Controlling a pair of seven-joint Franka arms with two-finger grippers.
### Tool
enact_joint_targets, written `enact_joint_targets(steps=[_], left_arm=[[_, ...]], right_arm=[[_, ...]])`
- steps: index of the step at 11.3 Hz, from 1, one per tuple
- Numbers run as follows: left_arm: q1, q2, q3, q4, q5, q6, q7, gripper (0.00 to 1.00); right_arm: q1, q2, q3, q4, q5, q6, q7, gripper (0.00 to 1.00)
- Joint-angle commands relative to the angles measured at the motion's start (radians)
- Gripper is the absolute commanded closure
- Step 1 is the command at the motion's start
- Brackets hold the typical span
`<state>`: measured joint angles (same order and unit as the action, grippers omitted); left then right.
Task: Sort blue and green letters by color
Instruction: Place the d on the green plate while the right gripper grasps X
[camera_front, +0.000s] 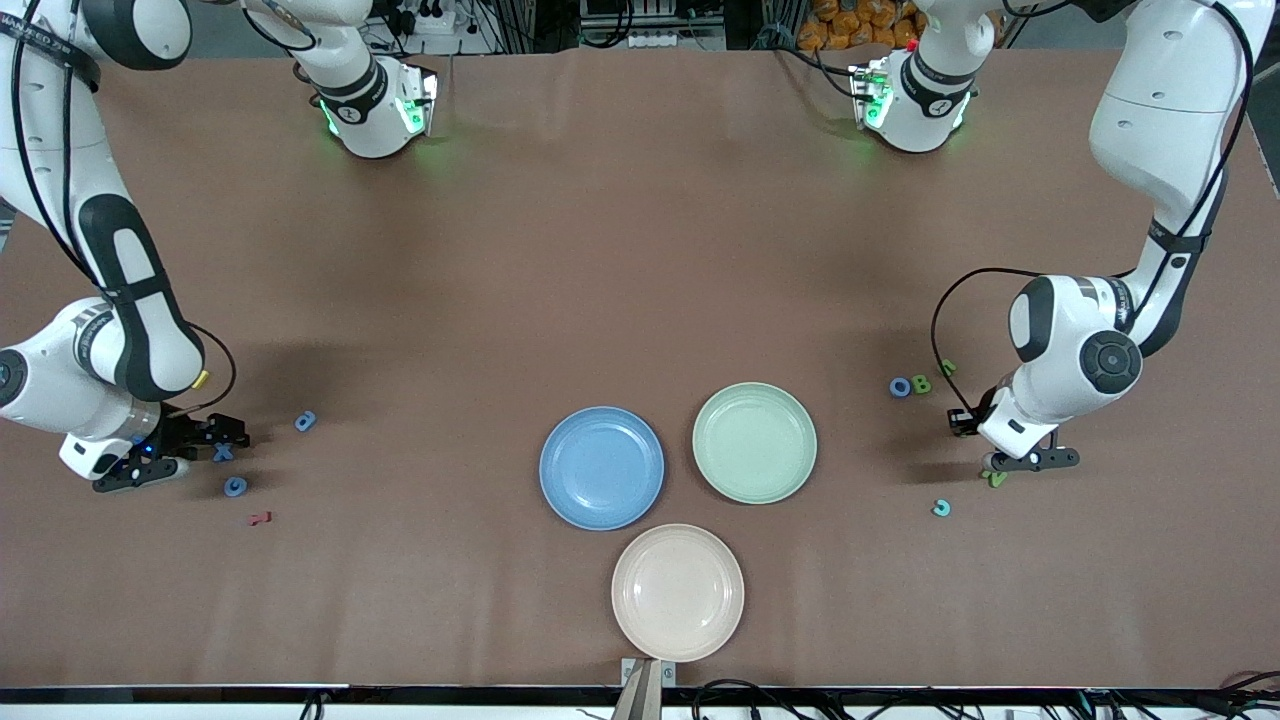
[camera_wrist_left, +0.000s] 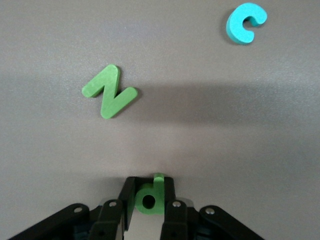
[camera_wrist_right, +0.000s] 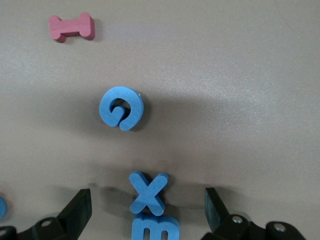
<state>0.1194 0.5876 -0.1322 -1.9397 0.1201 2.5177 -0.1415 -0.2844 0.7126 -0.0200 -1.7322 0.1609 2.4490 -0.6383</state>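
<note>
At the left arm's end of the surface (camera_front: 640, 250), the left tool (camera_wrist_left: 149, 206) is down at surface level and clenched on a green letter with a round hole (camera_wrist_left: 149, 198), a P by its look, pinched by its side edges and held flat face up between the fingers; a green N (camera_wrist_left: 109, 92) lies flat just beside it and a teal C (camera_wrist_left: 246, 22) a little farther off; a blue O (camera_front: 900, 387) and a green B (camera_front: 921, 384) sit side by side, farther from the front camera than the tool. The green plate (camera_front: 755, 442) and blue plate (camera_front: 601, 467) stand together mid-surface, with a white plate (camera_front: 677, 592) nearer the camera; all three hold nothing yet.

Toward the right arm's end, the right tool (camera_wrist_right: 147, 212) hangs low with its jaws spread wide, straddling a blue X (camera_wrist_right: 148, 191) and a blue M (camera_wrist_right: 154, 227) that touch each other; a blue G (camera_wrist_right: 121, 107) lies apart from them and a dark red letter (camera_wrist_right: 72, 26) farther still.

These pieces look like light, chunky foam or plastic; stiff enough to pinch, probably slightly giving, unlikely to break; their lightness means a nudge would likely scoot them; a grip across a straight stroke seems safest, and the X should be taken clear of the touching M.
</note>
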Motion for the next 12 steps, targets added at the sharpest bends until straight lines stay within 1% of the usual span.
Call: enact_joint_targets(steps=[1,4,6,7,9,12], left_arm=[[0.003,-0.015,0.000,-0.035,0.007,0.018,-0.006,0.80],[-0.009,-0.049,0.000,-0.027,0.007,0.009,-0.006,0.87],[-0.030,-0.077,0.000,-0.019,0.006,-0.036,-0.009,0.88],[-0.046,-0.093,0.000,-0.006,0.006,-0.068,-0.029,0.88],[-0.108,-0.114,0.000,0.031,0.003,-0.126,-0.126,0.88],[-0.239,-0.109,-0.001,0.067,0.000,-0.140,-0.356,0.88]], right_arm=[[0.007,0.007,-0.008,0.006,-0.007,0.001,0.011,0.00],[0.031,0.011,-0.020,0.005,-0.017,0.002,0.057,0.00],[0.045,0.013,-0.029,0.006,-0.070,0.001,0.133,0.00],[0.045,0.013,-0.029,0.006,-0.076,0.001,0.134,0.00],[0.045,0.013,-0.029,0.008,-0.110,0.002,0.135,0.00],[0.045,0.016,-0.029,0.014,-0.118,0.004,0.135,0.00]])
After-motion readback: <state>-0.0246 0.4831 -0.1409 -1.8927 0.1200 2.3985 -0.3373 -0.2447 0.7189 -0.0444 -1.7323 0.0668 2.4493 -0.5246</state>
